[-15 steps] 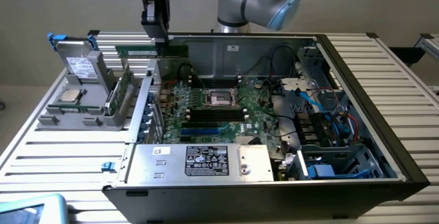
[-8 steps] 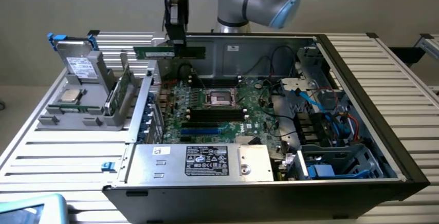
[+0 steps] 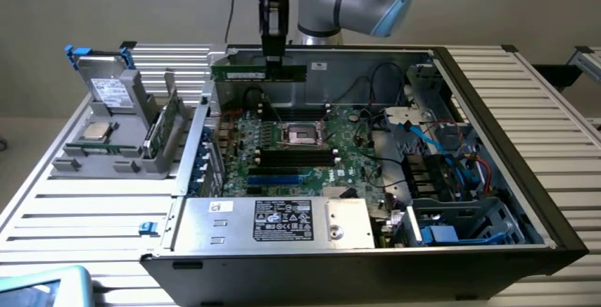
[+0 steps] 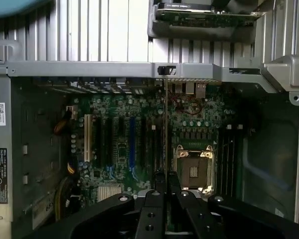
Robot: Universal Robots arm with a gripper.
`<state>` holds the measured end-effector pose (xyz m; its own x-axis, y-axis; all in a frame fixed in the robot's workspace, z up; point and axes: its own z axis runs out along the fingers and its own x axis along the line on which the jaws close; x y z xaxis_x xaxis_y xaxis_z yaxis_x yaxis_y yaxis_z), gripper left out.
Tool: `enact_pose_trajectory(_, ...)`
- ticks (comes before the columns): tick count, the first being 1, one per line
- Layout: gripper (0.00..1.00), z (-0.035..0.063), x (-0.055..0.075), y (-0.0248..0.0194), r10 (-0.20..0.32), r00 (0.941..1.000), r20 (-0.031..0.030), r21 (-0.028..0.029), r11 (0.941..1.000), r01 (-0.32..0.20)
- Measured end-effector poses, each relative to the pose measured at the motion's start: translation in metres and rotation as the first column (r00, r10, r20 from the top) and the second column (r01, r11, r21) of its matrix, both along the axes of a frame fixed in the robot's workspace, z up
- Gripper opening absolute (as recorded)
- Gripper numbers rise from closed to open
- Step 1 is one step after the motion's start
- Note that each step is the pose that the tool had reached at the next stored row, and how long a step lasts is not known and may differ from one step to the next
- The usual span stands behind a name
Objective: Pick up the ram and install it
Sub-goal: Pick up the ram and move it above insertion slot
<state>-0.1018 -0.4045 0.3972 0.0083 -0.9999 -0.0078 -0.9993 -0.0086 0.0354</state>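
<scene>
On a slatted metal table (image 3: 94,208) sat an open computer case (image 3: 281,279). Over its far side the gripper (image 3: 273,59) clamped the ram (image 3: 239,73), fingertips hiding its middle.

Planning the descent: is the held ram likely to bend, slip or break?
Probably stiff: the ram runs straight and level though the end effector pinches only its middle. Likely light for the same reason. Probably fragile: seen edge-on it is very thin, so side knocks could harm it.

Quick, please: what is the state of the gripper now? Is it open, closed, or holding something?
Gripper: jaws closed on the ram, holding it in the air above the open computer case.
</scene>
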Motion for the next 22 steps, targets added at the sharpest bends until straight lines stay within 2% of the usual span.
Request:
enact_pose_trajectory(9, 0.14, -0.0122, 0.039, 0.0176, 0.0, 1.0, 0.0001, -0.0074, 1.0, 0.0)
enact_pose_trajectory(14, 0.14, -0.0195, 0.052, 0.0329, 0.0, 1.0, -0.0001, -0.009, 1.0, 0.0)
enact_pose_trajectory(16, 0.14, -0.02, 0.052, 0.0334, 0.0, 1.0, 0.0004, -0.0089, 1.0, 0.0)
enact_pose_trajectory(18, 0.14, -0.0201, 0.052, 0.0321, 0.0, 1.0, 0.0004, -0.009, 1.0, 0.0)
enact_pose_trajectory(22, 0.14, -0.0203, 0.052, 0.0234, 0.0, 1.0, 0.0005, -0.0086, 1.0, 0.0)
